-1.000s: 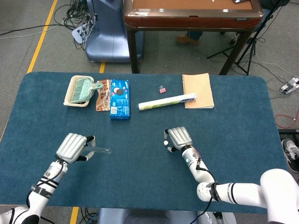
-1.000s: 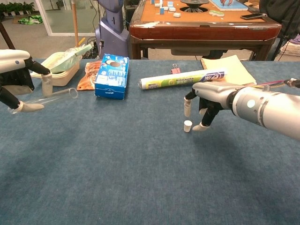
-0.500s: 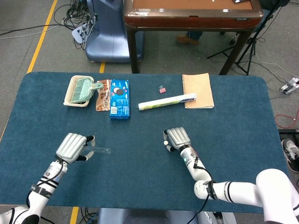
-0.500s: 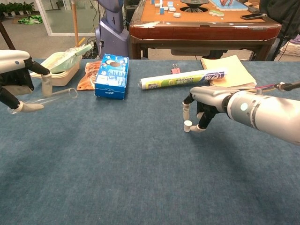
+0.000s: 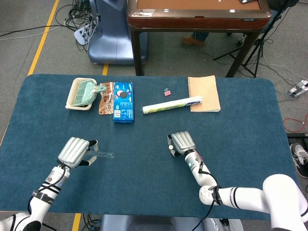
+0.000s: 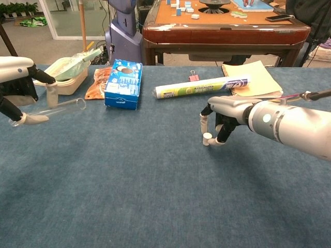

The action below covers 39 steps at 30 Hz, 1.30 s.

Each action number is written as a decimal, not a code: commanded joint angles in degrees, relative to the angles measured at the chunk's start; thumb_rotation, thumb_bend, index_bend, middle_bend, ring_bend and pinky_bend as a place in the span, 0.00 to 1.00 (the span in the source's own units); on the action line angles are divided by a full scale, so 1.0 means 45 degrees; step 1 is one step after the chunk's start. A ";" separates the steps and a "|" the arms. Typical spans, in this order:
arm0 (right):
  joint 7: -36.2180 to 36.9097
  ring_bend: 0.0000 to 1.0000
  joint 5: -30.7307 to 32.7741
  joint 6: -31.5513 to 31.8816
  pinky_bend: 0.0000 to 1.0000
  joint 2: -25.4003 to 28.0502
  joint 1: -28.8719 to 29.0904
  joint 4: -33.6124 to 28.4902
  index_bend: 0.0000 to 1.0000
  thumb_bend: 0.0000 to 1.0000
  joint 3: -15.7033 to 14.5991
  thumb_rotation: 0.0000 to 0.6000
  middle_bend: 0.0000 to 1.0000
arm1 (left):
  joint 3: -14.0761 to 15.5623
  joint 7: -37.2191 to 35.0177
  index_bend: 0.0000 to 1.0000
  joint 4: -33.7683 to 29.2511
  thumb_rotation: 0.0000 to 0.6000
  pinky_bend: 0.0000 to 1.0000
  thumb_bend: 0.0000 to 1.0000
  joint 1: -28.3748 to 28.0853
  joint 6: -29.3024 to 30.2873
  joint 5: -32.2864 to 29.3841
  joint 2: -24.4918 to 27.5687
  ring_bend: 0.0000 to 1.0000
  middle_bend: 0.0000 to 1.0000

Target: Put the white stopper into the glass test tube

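Note:
My left hand [image 6: 19, 88] grips the glass test tube [image 6: 57, 109] near its closed end, lifted off the blue table [image 6: 129, 196] at the far left. The tube lies almost level and its open mouth points right. In the head view the left hand [image 5: 74, 150] has the tube [image 5: 103, 154] sticking out to the right. The white stopper [image 6: 207, 138] stands on the table near the middle. My right hand [image 6: 230, 109] reaches down over it and pinches it between a fingertip [image 6: 202, 123] and the thumb. The stopper [image 5: 170, 147] shows at the right hand's [image 5: 183, 142] left edge.
Along the far side lie a basket with a green brush [image 5: 82, 93], a brown snack packet [image 5: 106, 97], a blue box [image 5: 123, 101], a rolled tube [image 5: 172, 104], a small pink clip [image 5: 167, 92] and a tan notebook [image 5: 204, 93]. A wooden table [image 5: 192, 14] stands beyond.
My right hand has moved down and left onto the stopper, its finger and thumb closing from apart to around it. The left hand and the tube have stayed put.

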 commanded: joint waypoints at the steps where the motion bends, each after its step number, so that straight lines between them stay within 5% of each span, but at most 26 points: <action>1: -0.0023 1.00 0.0032 -0.0006 1.00 -0.0003 0.0011 -0.0004 0.48 0.35 0.0008 1.00 1.00 | -0.0002 0.0002 0.65 0.0007 1.00 1.00 0.26 0.0002 0.0002 -0.0003 0.0000 1.00 1.00; 18: -0.0071 1.00 0.0038 0.0278 1.00 0.0364 -0.0005 -0.0599 0.56 0.39 0.0176 1.00 1.00 | -0.0216 -0.0388 0.65 0.0284 1.00 1.00 0.26 -0.0072 -0.0152 -0.0255 -0.0037 1.00 1.00; 31: 0.2572 1.00 -0.2303 0.0955 1.00 0.4390 -0.1011 -0.6071 0.60 0.41 0.1893 1.00 1.00 | -0.1083 -0.2102 0.65 0.0305 1.00 1.00 0.26 -0.0893 -0.1721 -0.1656 -0.0219 1.00 1.00; 39: 0.4451 1.00 -0.3925 0.1364 1.00 0.4963 -0.1603 -0.7252 0.61 0.43 0.2355 1.00 1.00 | -0.1596 -0.2633 0.65 0.0324 1.00 1.00 0.26 -0.1597 -0.2154 -0.1997 -0.1201 1.00 1.00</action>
